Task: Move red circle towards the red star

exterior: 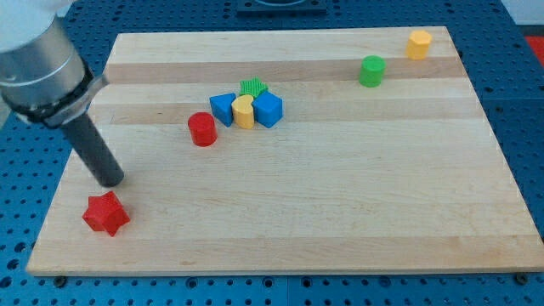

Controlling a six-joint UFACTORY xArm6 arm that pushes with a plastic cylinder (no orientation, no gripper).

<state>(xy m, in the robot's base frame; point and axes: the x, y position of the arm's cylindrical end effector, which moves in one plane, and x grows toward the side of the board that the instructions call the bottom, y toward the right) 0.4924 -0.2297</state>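
hovering my tip (110, 179) above faceted red star (106, 212), round red circle (202, 129) apart.

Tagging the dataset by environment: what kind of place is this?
Likely a lab tabletop pushing rig: a wooden board on a blue perforated bench, small coloured blocks such as the red circle and red star, and my tip just above the star.

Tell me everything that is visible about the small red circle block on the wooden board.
The red circle block is a short, upright cylinder, of plain uniform red, with a flat round top and what looks like a matte surface. It stands on the light wooden board, left of centre, touching nothing. A cluster of blue, yellow and green blocks lies just to its right, with a small gap. The red star block lies toward the view's bottom left; my tip is just above that star.
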